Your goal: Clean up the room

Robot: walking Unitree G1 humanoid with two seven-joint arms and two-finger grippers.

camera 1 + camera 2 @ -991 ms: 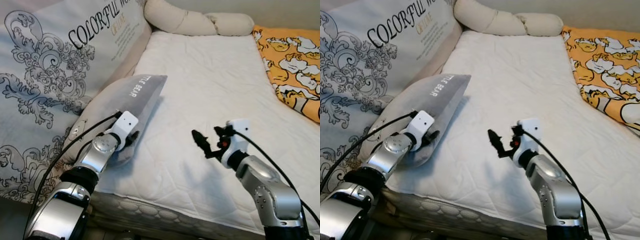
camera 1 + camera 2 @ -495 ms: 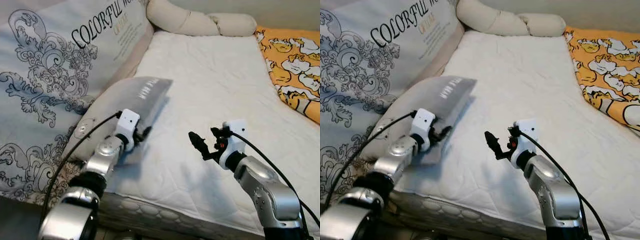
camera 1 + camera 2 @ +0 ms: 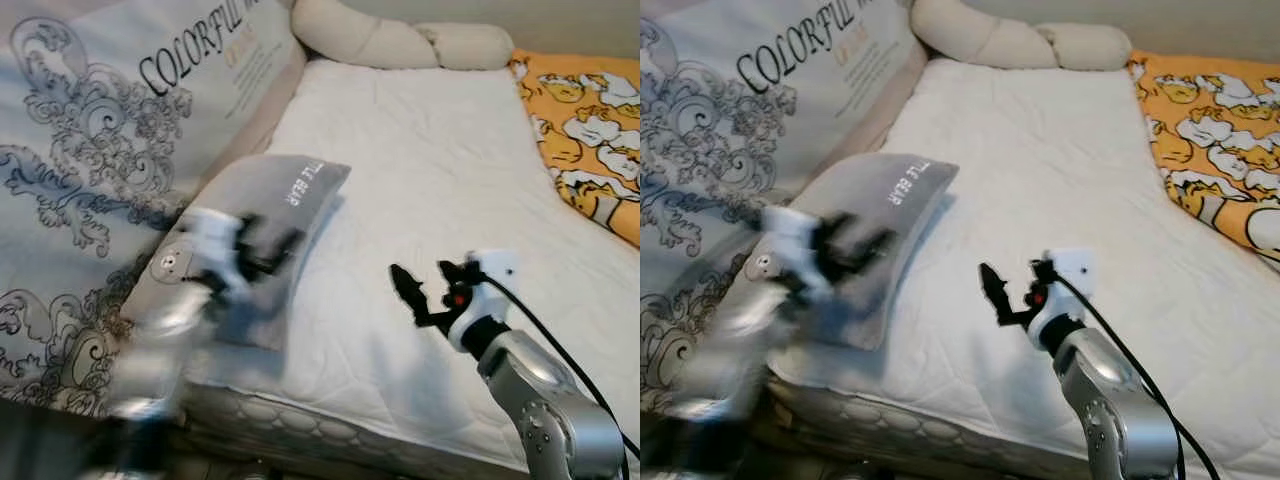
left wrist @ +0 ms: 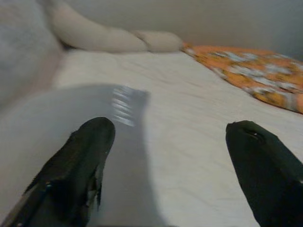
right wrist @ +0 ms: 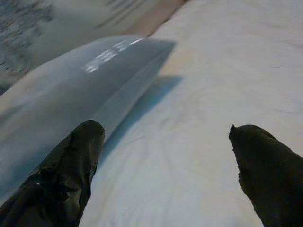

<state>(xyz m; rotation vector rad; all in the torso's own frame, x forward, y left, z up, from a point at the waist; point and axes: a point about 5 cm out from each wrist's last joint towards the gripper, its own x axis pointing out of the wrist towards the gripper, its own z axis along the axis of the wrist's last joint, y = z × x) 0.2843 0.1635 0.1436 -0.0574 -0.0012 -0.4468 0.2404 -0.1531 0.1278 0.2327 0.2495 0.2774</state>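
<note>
A grey pillow (image 3: 285,205) with white lettering lies on the left side of the white mattress (image 3: 430,150), resting against a big printed cushion (image 3: 110,130). My left gripper (image 3: 262,250) is blurred with motion above the pillow's near half. In the left wrist view its fingers (image 4: 78,165) stand wide apart and open, with the grey pillow (image 4: 61,123) beneath them. My right gripper (image 3: 425,290) hovers open over bare mattress to the right of the pillow, holding nothing. The right wrist view looks past its fingers (image 5: 66,165) at the pillow's (image 5: 71,90) long edge.
A beige roll cushion (image 3: 400,40) lies along the far end of the bed. An orange patterned blanket (image 3: 590,110) covers the right side. The mattress's near edge (image 3: 330,430) runs just below my arms.
My left arm has swung up fast and is now blurred. The grey pillow, tilted up half a second ago, lies flatter. The right gripper has shifted slightly right.
</note>
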